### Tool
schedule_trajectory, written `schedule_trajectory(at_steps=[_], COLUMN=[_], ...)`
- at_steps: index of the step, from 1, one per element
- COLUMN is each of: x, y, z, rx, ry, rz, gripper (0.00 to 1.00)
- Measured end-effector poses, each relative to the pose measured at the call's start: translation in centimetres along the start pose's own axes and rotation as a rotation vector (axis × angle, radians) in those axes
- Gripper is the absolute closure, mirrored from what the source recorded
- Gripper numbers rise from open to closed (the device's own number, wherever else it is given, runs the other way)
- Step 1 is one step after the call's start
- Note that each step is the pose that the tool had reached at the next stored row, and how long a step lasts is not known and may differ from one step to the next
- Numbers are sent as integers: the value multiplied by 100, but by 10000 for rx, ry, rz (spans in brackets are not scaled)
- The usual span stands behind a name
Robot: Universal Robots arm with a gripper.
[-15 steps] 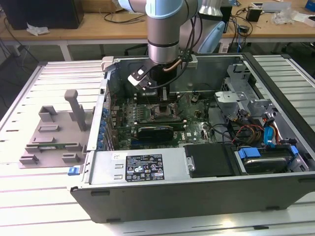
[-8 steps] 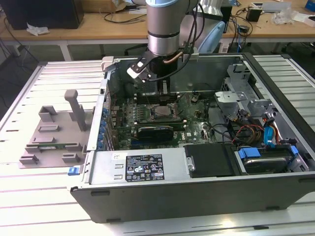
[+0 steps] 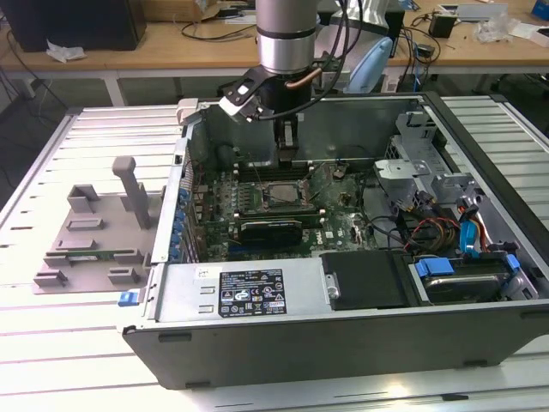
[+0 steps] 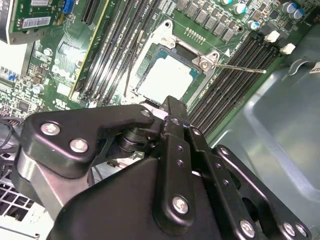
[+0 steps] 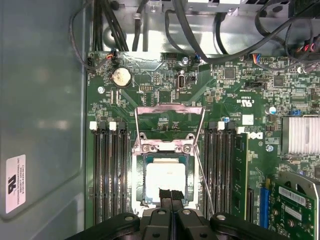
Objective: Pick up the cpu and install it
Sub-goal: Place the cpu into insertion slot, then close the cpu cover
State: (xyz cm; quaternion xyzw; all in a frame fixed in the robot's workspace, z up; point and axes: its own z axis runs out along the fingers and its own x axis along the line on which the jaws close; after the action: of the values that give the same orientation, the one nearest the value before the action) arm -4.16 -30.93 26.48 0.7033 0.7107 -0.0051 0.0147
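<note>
Motherboard (image 5: 150, 90) | cpu (image 5: 165, 181) flat in socket (image 5: 138, 176) | gripper (image 5: 170, 196) seemingly closed over its edge

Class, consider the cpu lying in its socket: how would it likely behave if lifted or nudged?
Probably stiff: the cpu is a flat, metal-topped square. Likely light for its size, being so thin. Its smooth top looks slippery, and the socket walls around it would probably resist a sideways nudge.
</note>
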Motion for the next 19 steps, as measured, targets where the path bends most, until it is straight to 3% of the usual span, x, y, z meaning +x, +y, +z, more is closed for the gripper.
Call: schedule_trajectory(at_steps=[19], x=[0], y=[0], z=[-12], rx=[-1], ry=[1], rz=[0], gripper=[89])
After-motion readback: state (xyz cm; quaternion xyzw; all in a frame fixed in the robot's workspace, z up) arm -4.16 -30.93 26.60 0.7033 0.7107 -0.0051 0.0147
